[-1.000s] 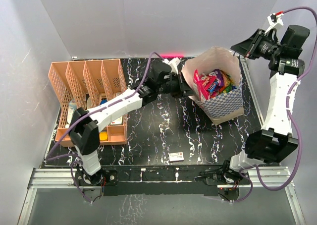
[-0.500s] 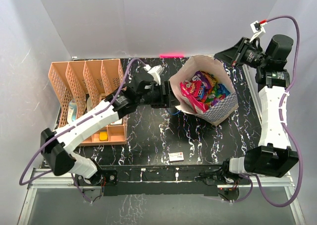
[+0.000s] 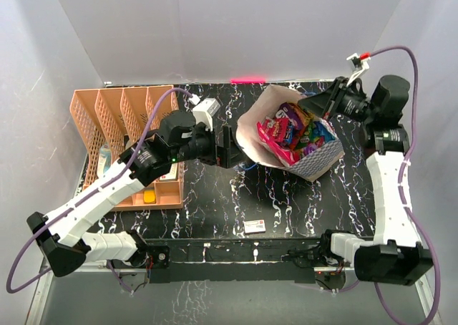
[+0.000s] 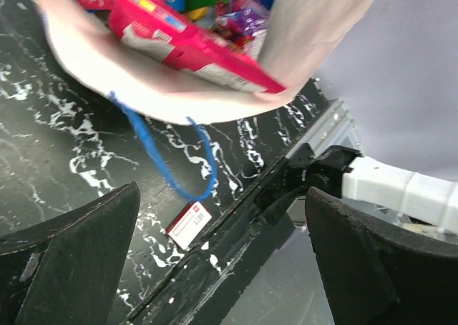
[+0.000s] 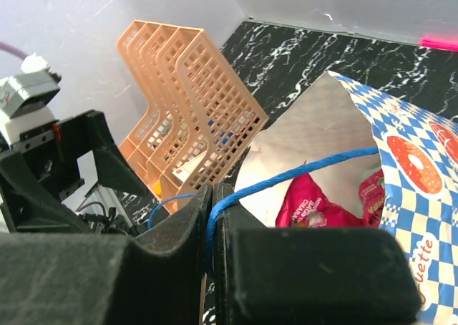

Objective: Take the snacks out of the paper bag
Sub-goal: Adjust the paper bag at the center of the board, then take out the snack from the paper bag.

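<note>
- Snacks (image 3: 290, 130) lie heaped inside the bag (image 3: 320, 157), which leans mouth-left in the upper right of the top view, its base seemingly on the bench.
- Right gripper (image 5: 212, 200) pinches the blue cord (image 5: 300, 173) at the bag's far rim. Left gripper (image 3: 227, 146) is spread wide just beside the mouth, holding nothing.
- Risk: the thin cord could slip or tear, and the bag would flop (that pinch alone seems to hold the tilt).
- Risk: the pink packet (image 4: 193, 49) sits at the lip. Glossy packets may slide out in a rush, or the left gripper may snag the loose loop (image 4: 172, 160) instead.
- Bench (image 3: 215, 210): black, white-veined, glossy, with a rack (image 3: 122, 117) at left and a small box (image 3: 255, 227) near the bottom edge.
- Pale plain walls close it in on three sides.
</note>
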You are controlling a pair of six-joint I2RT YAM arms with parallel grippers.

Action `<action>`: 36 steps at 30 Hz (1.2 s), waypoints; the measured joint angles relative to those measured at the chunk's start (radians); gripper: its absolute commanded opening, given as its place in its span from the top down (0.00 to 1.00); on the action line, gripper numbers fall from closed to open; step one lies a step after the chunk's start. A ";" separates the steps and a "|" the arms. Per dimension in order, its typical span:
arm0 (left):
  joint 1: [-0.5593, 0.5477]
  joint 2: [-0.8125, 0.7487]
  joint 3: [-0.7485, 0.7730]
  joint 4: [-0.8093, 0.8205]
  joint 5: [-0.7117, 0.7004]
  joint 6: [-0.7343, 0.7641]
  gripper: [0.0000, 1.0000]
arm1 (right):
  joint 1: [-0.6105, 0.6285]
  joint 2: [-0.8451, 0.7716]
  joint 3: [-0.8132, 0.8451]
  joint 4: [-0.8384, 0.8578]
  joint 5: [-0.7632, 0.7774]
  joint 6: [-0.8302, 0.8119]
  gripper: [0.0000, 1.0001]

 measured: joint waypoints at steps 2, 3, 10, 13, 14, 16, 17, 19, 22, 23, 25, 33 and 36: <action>0.000 0.005 0.010 0.014 0.025 -0.016 0.02 | 0.020 -0.052 -0.062 0.051 0.011 0.037 0.92; 0.000 0.011 0.018 0.028 0.045 -0.031 0.02 | 0.032 -0.076 -0.089 0.079 0.017 0.058 0.92; 0.000 0.080 0.050 0.136 0.165 -0.145 0.11 | 0.111 -0.129 -0.132 0.188 0.039 0.145 0.92; 0.000 0.126 0.050 0.142 0.195 -0.208 0.21 | 0.153 -0.129 -0.137 0.203 0.050 0.155 0.92; 0.000 0.142 0.049 0.144 0.206 -0.232 0.23 | 0.167 -0.130 -0.140 0.206 0.055 0.156 0.92; -0.001 0.164 0.031 0.174 0.224 -0.292 0.23 | 0.190 -0.135 -0.147 0.212 0.067 0.155 0.92; -0.001 0.167 0.007 0.196 0.226 -0.328 0.24 | 0.197 -0.138 -0.153 0.214 0.072 0.155 0.92; -0.001 0.168 -0.039 0.199 0.219 -0.393 0.29 | 0.204 -0.139 -0.154 0.213 0.084 0.152 0.92; -0.008 0.185 -0.046 0.139 0.159 -0.465 0.29 | 0.208 -0.140 -0.154 0.212 0.111 0.139 0.92; -0.012 0.192 -0.035 0.111 0.131 -0.485 0.29 | 0.208 -0.140 -0.154 0.209 0.122 0.134 0.92; -0.023 0.214 -0.006 0.060 0.063 -0.535 0.29 | 0.209 -0.141 -0.154 0.200 0.142 0.127 0.92; -0.082 0.362 0.079 -0.051 -0.121 -0.743 0.32 | 0.209 -0.142 -0.154 0.184 0.187 0.104 0.92; -0.100 0.421 0.129 -0.081 -0.160 -0.777 0.37 | 0.209 -0.142 -0.154 0.177 0.191 0.097 0.92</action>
